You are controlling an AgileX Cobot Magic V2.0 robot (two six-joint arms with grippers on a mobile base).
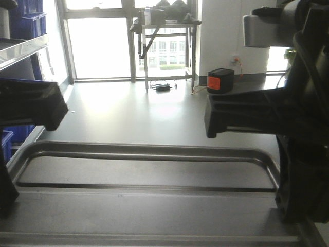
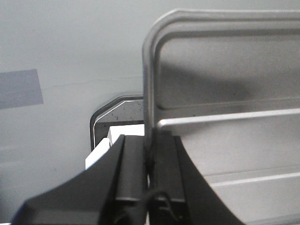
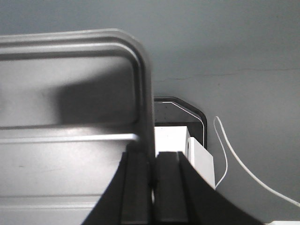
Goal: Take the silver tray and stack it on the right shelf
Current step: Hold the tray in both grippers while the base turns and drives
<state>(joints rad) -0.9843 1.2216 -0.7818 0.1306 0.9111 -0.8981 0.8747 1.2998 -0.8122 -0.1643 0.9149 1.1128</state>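
Silver tray (image 1: 144, 172) — wrist views show left tool (image 2: 150, 146), right tool (image 3: 152, 161) clamping its rims.

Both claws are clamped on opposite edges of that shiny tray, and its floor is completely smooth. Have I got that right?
Not quite. The floor of the silver tray is not smooth: long raised ridges run across it, clear in the left wrist view. The rest holds: the left gripper and the right gripper are clamped on opposite rims.
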